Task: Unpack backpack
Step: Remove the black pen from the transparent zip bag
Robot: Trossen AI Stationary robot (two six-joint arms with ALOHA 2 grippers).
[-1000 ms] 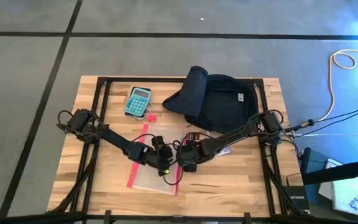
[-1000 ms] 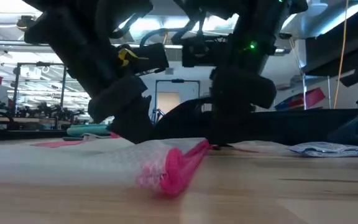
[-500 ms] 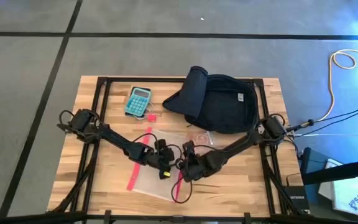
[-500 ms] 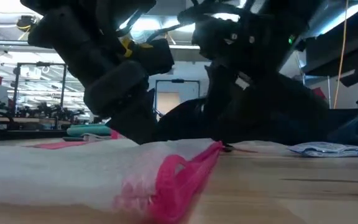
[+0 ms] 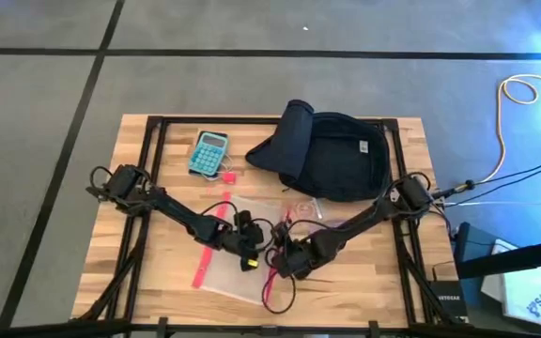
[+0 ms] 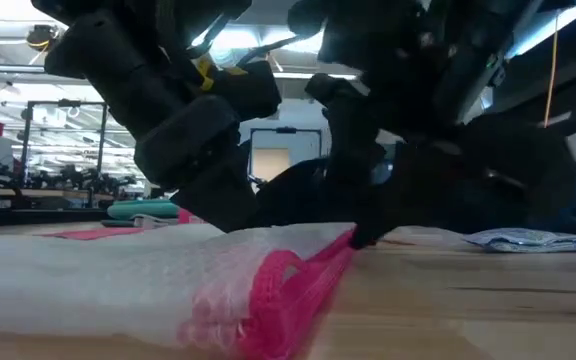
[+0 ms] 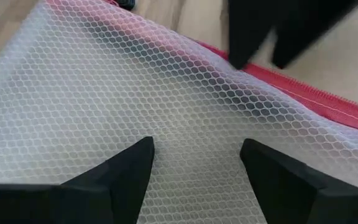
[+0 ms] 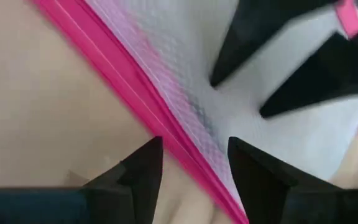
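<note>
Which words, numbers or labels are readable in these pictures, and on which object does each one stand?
No text can be read with certainty.
Backpack: a small white logo, too small to read.
Calculator: key markings too small to read.
White object on the floor: dark lettering, too blurred to read.

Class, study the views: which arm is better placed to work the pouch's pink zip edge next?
Probably the right: its hand straddles the pouch's pink zip edge, whereas the left hand sits over the mesh middle.

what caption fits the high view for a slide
Both end effectors meet over the mesh pouch, backpack behind.
</note>
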